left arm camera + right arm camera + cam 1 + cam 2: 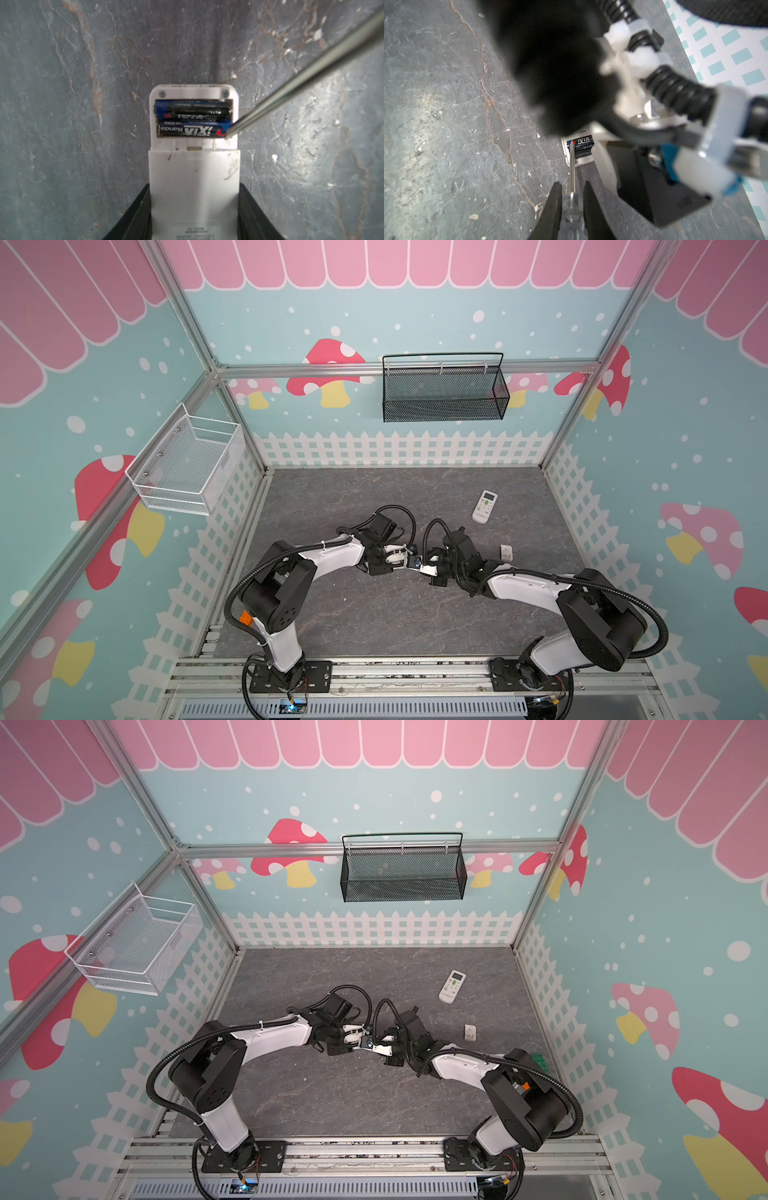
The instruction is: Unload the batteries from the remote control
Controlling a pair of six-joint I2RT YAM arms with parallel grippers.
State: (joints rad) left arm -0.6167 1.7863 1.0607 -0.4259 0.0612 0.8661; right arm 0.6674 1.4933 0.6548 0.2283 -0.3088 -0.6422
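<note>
Left gripper [194, 192], jaws clamped on the sides of the remote [194, 172], holds it back-up over the table [62, 124]. Two black batteries [193, 120] lie side by side in its open bay. Right gripper [572, 187], pinching the screwdriver [572, 166] by its clear handle, sets the tip at one battery's end; contact seems likely but is unclear.

Both top views: high overhead, whole table [374, 614]. Wrist views: close, both on batteries [193, 132].
</note>
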